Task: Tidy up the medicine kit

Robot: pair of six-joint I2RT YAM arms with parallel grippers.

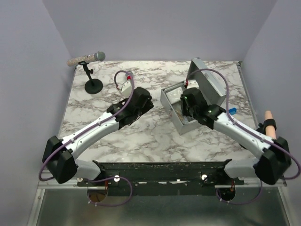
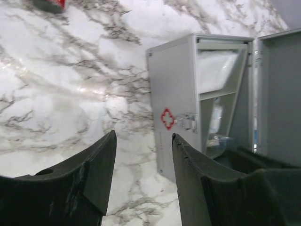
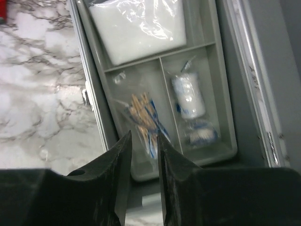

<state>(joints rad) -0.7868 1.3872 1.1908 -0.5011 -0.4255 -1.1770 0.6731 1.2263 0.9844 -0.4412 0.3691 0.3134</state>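
Note:
The medicine kit (image 1: 175, 104) is a grey metal box at the table's centre right, with its lid (image 1: 209, 75) standing open. In the left wrist view its front (image 2: 171, 89) shows a red cross and a latch. Inside lies a divided grey tray (image 3: 214, 70) holding a white pad in a clear bag (image 3: 138, 28), a bag of plasters (image 3: 141, 113) and wrapped gauze rolls (image 3: 188, 96). My right gripper (image 3: 145, 135) hovers over the plasters, its jaws a narrow gap apart. My left gripper (image 2: 143, 136) is open and empty over the marble, left of the kit.
A microphone (image 1: 87, 58) on a black round stand (image 1: 93, 86) stands at the back left. A grey and red item (image 1: 126, 84) lies behind my left gripper (image 1: 141, 100). A blue item (image 1: 231, 111) lies right of the kit. A skin-coloured object (image 1: 269, 118) sits at the right edge.

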